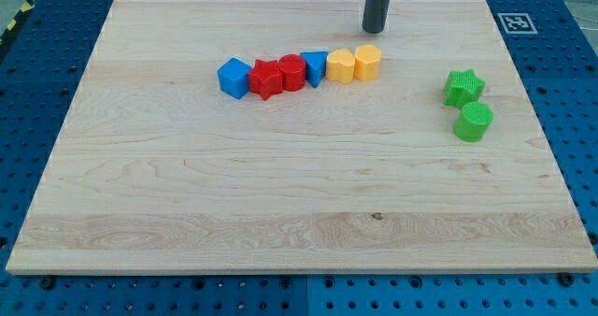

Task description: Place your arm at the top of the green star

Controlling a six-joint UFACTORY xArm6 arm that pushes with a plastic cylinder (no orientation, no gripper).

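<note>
The green star [462, 87] lies near the board's right side, with a green cylinder [474, 122] touching it just below. My tip [375, 30] stands near the view's top centre, well to the upper left of the green star and just above the yellow blocks. It touches no block.
A row of blocks runs across the upper middle: a blue cube [234, 78], a red star [266, 79], a red cylinder [292, 73], a blue triangle [315, 67], a yellow block [341, 65] and a yellow hexagon [368, 62]. The wooden board [280, 194] rests on a blue pegboard.
</note>
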